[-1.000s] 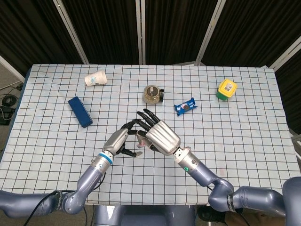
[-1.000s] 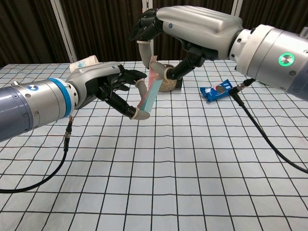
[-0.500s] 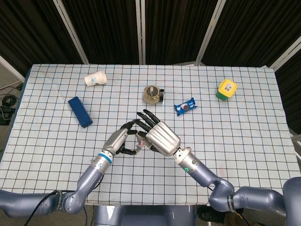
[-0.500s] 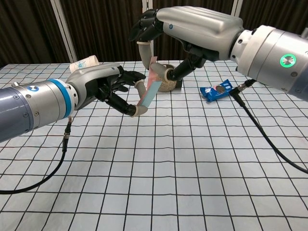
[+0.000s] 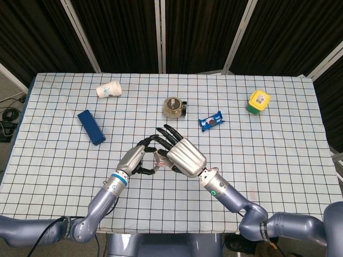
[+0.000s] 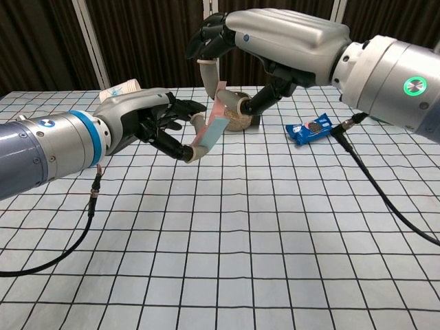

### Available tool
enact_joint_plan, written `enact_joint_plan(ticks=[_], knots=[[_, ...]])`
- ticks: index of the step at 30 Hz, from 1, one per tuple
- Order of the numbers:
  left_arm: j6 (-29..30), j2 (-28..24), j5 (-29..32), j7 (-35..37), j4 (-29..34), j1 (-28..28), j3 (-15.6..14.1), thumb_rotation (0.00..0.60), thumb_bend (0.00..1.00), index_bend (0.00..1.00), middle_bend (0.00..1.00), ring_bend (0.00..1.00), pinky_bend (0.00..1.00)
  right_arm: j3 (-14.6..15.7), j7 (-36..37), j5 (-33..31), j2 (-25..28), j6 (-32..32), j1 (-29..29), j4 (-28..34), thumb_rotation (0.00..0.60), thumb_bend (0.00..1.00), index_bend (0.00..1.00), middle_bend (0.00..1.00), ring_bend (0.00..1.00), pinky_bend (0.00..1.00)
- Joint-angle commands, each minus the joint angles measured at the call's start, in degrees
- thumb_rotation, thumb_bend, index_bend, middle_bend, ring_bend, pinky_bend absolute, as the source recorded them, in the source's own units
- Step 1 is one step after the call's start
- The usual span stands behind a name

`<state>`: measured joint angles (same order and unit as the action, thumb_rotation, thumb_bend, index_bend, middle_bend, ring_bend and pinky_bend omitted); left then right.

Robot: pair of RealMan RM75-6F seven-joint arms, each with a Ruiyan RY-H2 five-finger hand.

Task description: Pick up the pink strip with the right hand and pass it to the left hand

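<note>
Fingers (image 6: 210,69) of the right hand (image 6: 275,34) pinch the pink strip's (image 6: 214,127) top above the table (image 6: 275,227), beside the left hand (image 6: 148,124), whose fingers close on its lower end. Handover underway; next, the right hand should release.

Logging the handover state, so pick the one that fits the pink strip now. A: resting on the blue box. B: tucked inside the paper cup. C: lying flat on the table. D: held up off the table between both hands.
D: in the chest view the pink strip hangs above the table, pinched at its top by the right hand and at its lower end by the left hand.
</note>
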<state>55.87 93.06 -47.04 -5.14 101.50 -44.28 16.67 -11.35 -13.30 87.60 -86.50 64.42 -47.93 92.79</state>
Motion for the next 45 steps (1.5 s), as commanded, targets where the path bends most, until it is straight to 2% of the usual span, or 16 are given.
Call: enact_joint_plan(ticks=[1,3,8,17,23,32,35,37,38,39,40,41,42,44,45], knots=[[0.07,0.09,0.21,0.06,0.05,-0.07,0.10,0.600,0.47,0.75,0.00,0.00,0.00,0.00,0.11,0.10,0.13,0.02,0.03,0.05,0.600,0.46,0.74,0.19,0.00,0.00],[0.19,0.16,0.30,0.06,0.03,-0.10,0.16,0.600,0.51,0.77,0.00,0.00,0.00,0.01,0.27,0.23,0.26,0.07,0.07,0.11,0.600,0.46,0.74,0.19,0.00,0.00],[0.59,0.35,0.79,-0.15,0.01,-0.19,0.30,0.600,0.52,0.82,0.00,0.00,0.00,0.03,0.65,0.47,0.56,0.26,0.22,0.16,0.600,0.46,0.74,0.19,0.00,0.00],[1.22,0.20,1.37,-0.40,-0.55,0.21,-0.16,0.600,0.52,0.83,0.00,0.00,0.00,-0.12,1.57,1.07,2.07,1.60,1.07,-0.12,0.600,0.46,0.74,0.19,0.00,0.00],[1.22,-0.75,1.59,0.25,-2.02,1.42,-1.23,0.600,0.52,0.83,0.00,0.00,0.00,0.00,3.50,1.71,5.23,3.41,2.66,-0.98,0.600,0.46,0.74,0.19,0.00,0.00],[0.36,-4.22,-0.83,3.77,-5.23,4.56,-2.98,0.600,0.52,0.83,0.00,0.00,0.00,1.72,7.71,2.42,10.17,5.62,5.96,-3.84,0.600,0.46,0.74,0.19,0.00,0.00],[0.38,-5.92,-3.44,5.12,-6.66,6.10,-4.27,0.600,0.52,0.82,0.00,0.00,0.00,3.42,9.64,2.34,10.89,5.91,7.67,-6.35,0.600,0.46,0.74,0.19,0.00,0.00],[0.60,-6.66,-5.07,5.43,-7.39,6.78,-5.05,0.600,0.51,0.77,0.00,0.00,0.00,4.38,10.53,2.50,10.85,5.88,8.37,-7.78,0.600,0.46,0.74,0.19,0.00,0.00],[0.79,-7.01,-5.83,5.45,-7.80,7.13,-5.49,0.600,0.43,0.66,0.00,0.00,0.00,4.89,10.97,2.56,10.70,5.84,8.75,-8.63,0.600,0.46,0.73,0.19,0.00,0.00],[0.86,-7.52,-6.80,5.70,-8.25,7.60,-6.05,0.600,0.29,0.48,0.00,0.00,0.00,5.64,11.62,2.47,10.30,5.66,9.30,-9.91,0.600,0.45,0.72,0.18,0.00,0.00],[0.75,-7.86,-7.43,6.10,-8.40,7.89,-6.33,0.600,0.19,0.33,0.00,0.00,0.00,5.98,11.98,2.40,10.01,5.57,9.57,-10.64,0.600,0.42,0.66,0.17,0.00,0.00],[0.51,-8.34,-8.27,6.87,-8.55,8.27,-6.62,0.600,0.06,0.15,0.00,0.00,0.00,6.51,12.41,2.04,9.58,5.07,9.95,-11.67,0.600,0.33,0.55,0.14,0.00,0.00],[0.24,-8.66,-8.71,7.36,-8.62,8.46,-6.76,0.600,0.01,0.03,0.00,0.00,0.00,6.92,12.51,1.78,9.36,4.57,10.18,-12.29,0.600,0.25,0.45,0.12,0.00,0.00],[-0.35,-9.48,-9.48,8.64,-8.65,8.85,-6.78,0.600,0.00,0.00,0.00,0.00,0.00,7.90,12.16,0.93,9.23,2.84,10.60,-13.29,0.600,0.04,0.17,0.05,0.00,0.00],[-0.56,-9.80,-9.81,9.27,-8.58,9.00,-6.71,0.600,0.00,0.00,0.00,0.00,0.00,8.18,11.79,0.44,9.31,2.10,10.75,-13.39,0.600,0.01,0.11,0.03,0.00,0.00]])
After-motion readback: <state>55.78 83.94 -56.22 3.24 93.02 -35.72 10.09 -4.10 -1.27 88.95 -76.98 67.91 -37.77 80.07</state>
